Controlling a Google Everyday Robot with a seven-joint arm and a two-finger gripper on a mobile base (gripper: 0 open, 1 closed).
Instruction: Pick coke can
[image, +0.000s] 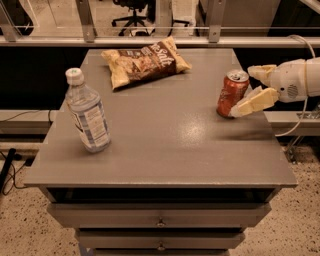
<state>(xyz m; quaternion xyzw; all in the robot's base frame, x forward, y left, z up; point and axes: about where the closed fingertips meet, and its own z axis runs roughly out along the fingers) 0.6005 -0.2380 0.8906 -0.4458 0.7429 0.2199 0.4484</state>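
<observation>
The coke can (232, 93), orange-red with a silver top, stands upright near the right edge of the grey table (165, 145). My gripper (256, 86) reaches in from the right at can height. Its cream fingers are open, one finger (256, 101) in front of the can's lower right side, the other finger (261, 71) behind it at the top right. The can sits at the mouth of the open fingers, not enclosed.
A clear water bottle (87, 111) with a white cap stands at the left of the table. A chip bag (145, 60) lies at the back centre. Drawers (160, 220) are below the tabletop. A railing (150, 40) runs behind.
</observation>
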